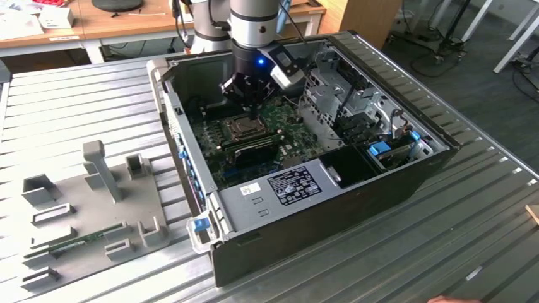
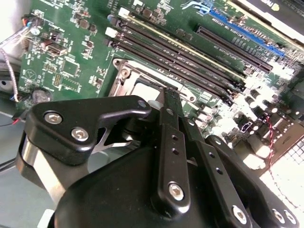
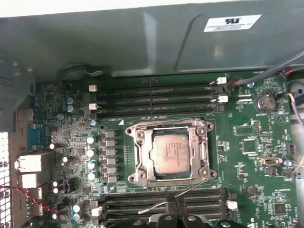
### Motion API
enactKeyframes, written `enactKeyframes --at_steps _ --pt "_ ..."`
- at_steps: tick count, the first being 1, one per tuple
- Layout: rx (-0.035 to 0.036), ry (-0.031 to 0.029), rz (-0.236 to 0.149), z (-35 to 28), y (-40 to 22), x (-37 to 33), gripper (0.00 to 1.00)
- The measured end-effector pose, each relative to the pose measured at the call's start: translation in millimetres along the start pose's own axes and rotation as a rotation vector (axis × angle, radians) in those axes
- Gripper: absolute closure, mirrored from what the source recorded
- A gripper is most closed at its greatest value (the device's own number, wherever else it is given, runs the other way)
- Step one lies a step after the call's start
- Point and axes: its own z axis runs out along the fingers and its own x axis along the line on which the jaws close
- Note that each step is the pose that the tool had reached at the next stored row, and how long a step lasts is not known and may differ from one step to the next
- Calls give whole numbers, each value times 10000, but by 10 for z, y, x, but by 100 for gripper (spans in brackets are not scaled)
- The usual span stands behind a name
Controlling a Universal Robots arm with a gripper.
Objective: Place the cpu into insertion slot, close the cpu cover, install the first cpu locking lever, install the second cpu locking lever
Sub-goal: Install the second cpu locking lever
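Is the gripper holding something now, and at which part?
It cannot be told. The gripper sits just beside the cpu cover, where a thin wire lever crosses.

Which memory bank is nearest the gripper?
The memory bank just past the gripper from the cpu; the other bank lies past the cpu, by the case wall.

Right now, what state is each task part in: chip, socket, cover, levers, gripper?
cpu: seated flat in the socket.
insertion slot: occupied by the chip.
cpu cover: closed down around the chip.
locking lever: one thin wire lever angled out loose, not latched.
gripper: poised by the socket edge, next to that lever.
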Motion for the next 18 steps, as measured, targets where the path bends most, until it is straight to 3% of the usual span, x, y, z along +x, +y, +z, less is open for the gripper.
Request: enactKeyframes --at_steps 12,18 --pt "297 -21 -15 90 -8 122 90" --pt "314 -22 -16 95 -9 126 90"
